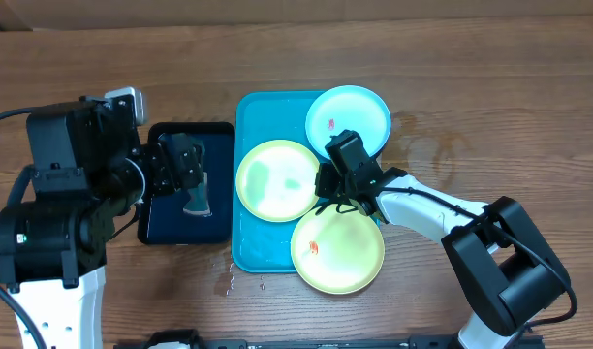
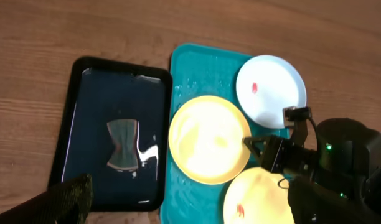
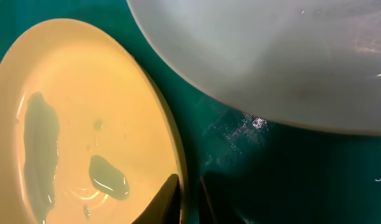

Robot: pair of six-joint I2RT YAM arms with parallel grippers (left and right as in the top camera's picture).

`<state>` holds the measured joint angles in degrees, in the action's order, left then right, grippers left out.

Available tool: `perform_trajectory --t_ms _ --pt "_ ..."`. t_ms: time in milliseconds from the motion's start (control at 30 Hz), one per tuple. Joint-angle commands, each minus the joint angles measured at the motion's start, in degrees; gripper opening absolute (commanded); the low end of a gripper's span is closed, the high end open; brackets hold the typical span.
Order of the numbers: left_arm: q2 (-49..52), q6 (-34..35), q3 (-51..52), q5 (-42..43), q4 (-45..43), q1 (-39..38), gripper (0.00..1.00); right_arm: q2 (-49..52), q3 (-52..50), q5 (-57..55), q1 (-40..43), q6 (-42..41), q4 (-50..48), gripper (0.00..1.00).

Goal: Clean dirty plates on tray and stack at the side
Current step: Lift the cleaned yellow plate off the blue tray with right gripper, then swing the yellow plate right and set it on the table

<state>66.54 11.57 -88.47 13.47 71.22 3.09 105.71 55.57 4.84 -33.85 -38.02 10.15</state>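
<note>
Right pincer (image 3: pixel 189 194) clamps the middle plate (image 3: pixel 84 124) by its right rim.

**Robotics laboratory bench.** A cabled left arm (image 1: pixel 59 208) and right arm (image 1: pixel 490 262) stand at a wood-grain surface (image 1: pixel 277 48). It carries a blue tray (image 1: pixel 250 247) of plastic plates (image 1: pixel 277 181).

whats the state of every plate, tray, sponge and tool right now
middle yellow plate, wet, no smear seen, rim pinched by right tool
near yellow plate, orange smear, dirty
cyan plate, red smear, dirty
blue tray, wet, plates on it
black tray, holding water
sponge, lying free in black tray
left tool, open, above black tray
right tool, shut on middle yellow plate
</note>
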Motion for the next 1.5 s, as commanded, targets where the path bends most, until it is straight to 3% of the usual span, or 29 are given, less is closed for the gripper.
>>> perform_trajectory --t_ms 0,233,667,767,1233,1467 --pt "0.9 -0.66 -0.68 -0.11 0.17 -0.11 1.0 0.61 -0.02 -0.72 -0.28 -0.2 -0.2 0.06" --pt "3.06 -0.66 -0.68 -0.09 0.17 -0.11 1.0 0.33 1.62 -0.04 -0.09 -0.13 0.13 0.04" --pt "8.04 -0.66 -0.68 -0.09 0.15 -0.11 1.0 -2.64 25.16 -2.05 0.81 4.07 27.39 0.04" --pt "9.22 -0.66 -0.68 -0.11 0.15 -0.11 1.0 -2.64 28.98 -2.36 0.72 5.51 29.7 0.04" --pt "16.02 0.98 -0.68 0.52 -0.24 -0.11 1.0 1.7 29.62 -10.8 -8.35 5.22 17.77 0.04" --pt "15.04 2.1 -2.43 6.97 2.32 -0.07 1.0 5.51 29.62 -20.63 -15.91 5.29 11.98 0.04"
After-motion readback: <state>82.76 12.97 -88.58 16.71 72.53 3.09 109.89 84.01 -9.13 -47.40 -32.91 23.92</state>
